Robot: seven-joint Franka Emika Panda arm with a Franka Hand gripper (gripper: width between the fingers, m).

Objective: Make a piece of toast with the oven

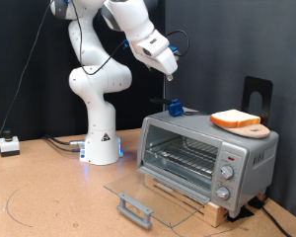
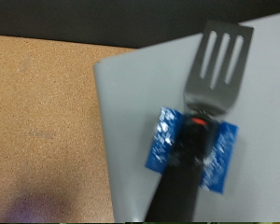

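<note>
gripper [image 1: 171,73]: above oven [image 1: 202,156], open or closed cannot tell | piece of toast [image 1: 235,119]: on round board [image 1: 249,129] atop oven, apart from gripper | oven door [image 1: 153,196]: open | spatula [image 2: 215,70]: on oven top

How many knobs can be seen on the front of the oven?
2, stacked in a column on the oven's front panel at the exterior view's right: top knob, bottom knob. None seem hidden; the wrist view shows none.
</note>
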